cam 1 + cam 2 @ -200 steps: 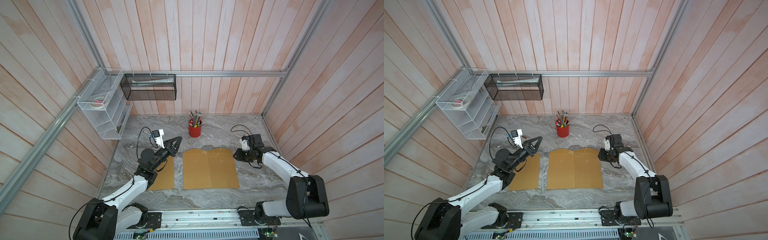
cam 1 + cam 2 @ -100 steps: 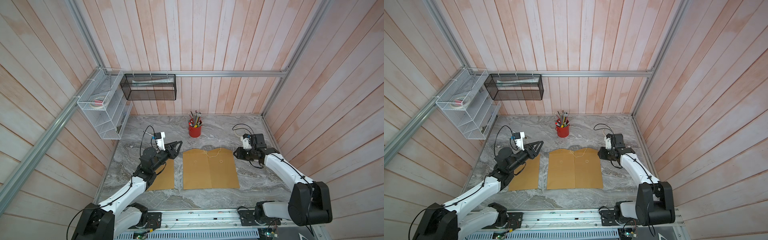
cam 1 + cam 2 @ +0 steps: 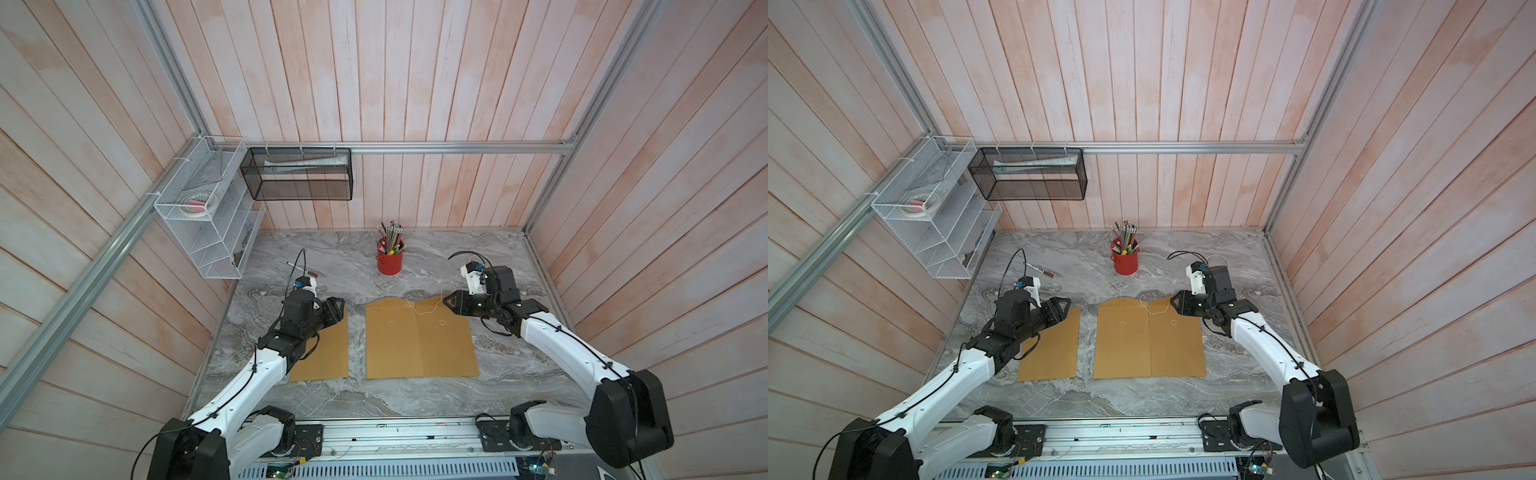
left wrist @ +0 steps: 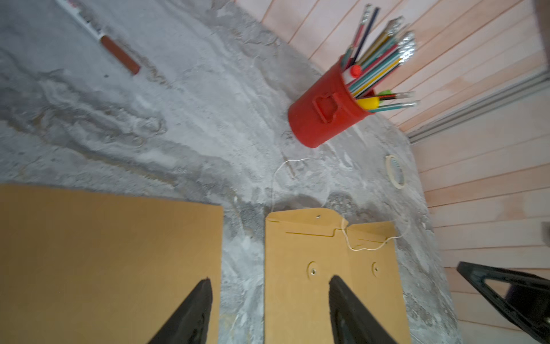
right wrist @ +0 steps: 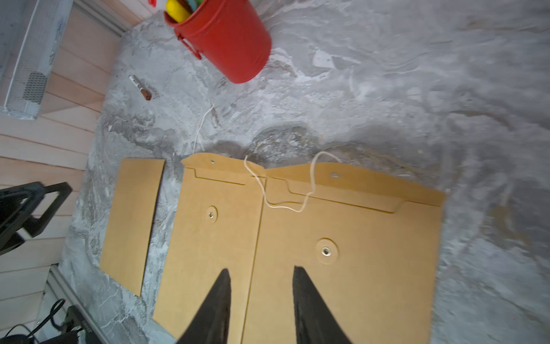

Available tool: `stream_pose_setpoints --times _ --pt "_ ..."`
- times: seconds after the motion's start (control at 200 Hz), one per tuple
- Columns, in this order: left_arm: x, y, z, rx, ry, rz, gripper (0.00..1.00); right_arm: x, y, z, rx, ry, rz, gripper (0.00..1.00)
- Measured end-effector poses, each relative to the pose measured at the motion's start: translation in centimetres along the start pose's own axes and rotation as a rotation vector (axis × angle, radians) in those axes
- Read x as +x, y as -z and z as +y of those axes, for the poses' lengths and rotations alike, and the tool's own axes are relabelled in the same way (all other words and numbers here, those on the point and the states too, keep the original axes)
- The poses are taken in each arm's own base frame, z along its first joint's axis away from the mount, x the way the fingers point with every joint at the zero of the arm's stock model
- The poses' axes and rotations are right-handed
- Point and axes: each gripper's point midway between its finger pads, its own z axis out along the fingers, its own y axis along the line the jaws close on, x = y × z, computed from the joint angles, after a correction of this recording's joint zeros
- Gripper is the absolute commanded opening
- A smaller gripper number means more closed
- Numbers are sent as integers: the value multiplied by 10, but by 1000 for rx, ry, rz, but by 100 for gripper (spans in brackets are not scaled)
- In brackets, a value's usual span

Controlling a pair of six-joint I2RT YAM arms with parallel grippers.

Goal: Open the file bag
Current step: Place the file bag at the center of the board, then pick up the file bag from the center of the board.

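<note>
Three brown kraft file bags lie flat on the marble table. The left file bag point(image 3: 328, 353) point(image 3: 1054, 349) shows a plain face. The middle file bag point(image 3: 390, 340) point(image 5: 208, 238) and the right file bag point(image 3: 446, 345) point(image 5: 351, 268) overlap, their flaps lie unfolded at the far edge, and a loose white string point(image 3: 424, 309) point(image 5: 285, 205) trails across them. My left gripper point(image 3: 338, 305) point(image 4: 270, 278) hangs open and empty over the left bag's far right corner. Just above the right bag's far right corner, my right gripper point(image 3: 446, 301) point(image 5: 262, 269) is open with nothing between its fingers.
A red pencil cup point(image 3: 390, 262) stands behind the bags. A marker pen point(image 3: 305, 270) lies at the back left, and a tape roll point(image 4: 395, 171) sits near the right wall. A white wire rack point(image 3: 208, 216) and a black mesh basket point(image 3: 299, 174) hang on the walls.
My left gripper has dropped lower and drawn back toward the left file bag while its jaws spread wider. My right gripper has shifted a little left toward the right bag's flap.
</note>
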Motion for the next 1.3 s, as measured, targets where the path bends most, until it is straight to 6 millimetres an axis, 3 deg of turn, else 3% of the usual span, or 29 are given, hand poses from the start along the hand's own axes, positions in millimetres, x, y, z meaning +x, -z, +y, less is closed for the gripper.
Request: stream_pose_setpoints --times 0.22,0.645,0.92,1.3 --pt "4 0 53 -167 105 54 65 23 -48 55 -141 10 65 37" --pt "9 5 111 -358 202 92 71 40 -105 148 -355 -44 84 38" --pt "14 7 139 -425 235 125 72 66 -140 176 -395 -92 153 38" --pt "29 -2 155 -450 260 201 73 75 -163 196 -406 -114 188 39"
